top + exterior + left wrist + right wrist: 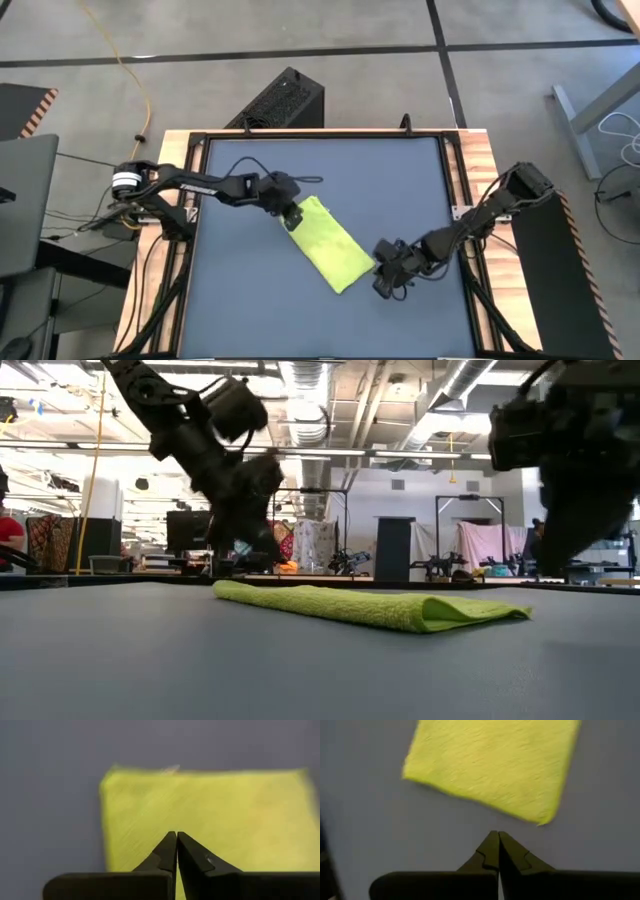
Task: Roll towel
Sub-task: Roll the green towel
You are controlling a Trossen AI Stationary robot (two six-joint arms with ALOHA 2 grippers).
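The lime yellow-green towel (pixel 328 245) lies flat on the dark table mat as a folded narrow rectangle, running slantwise from far left to near right; it also shows in the low view (pixel 380 605). My left gripper (pixel 291 214) is shut and stands over the towel's far-left end (pixel 150 805). My right gripper (pixel 384 277) is shut and empty, just off the towel's near-right end (pixel 540 815), with bare mat between its fingertips (pixel 497 835) and the cloth. My left gripper points its shut fingers (pixel 167 847) down over the towel's far-left end. They do not touch the cloth. The towel lies flat on the mat.
The mat (pixel 250 310) has a raised black frame and wooden side rails (pixel 490 170). Free mat lies near and far of the towel. A black box (pixel 280 100) and a yellow cable (pixel 125 60) lie on the floor beyond the far edge.
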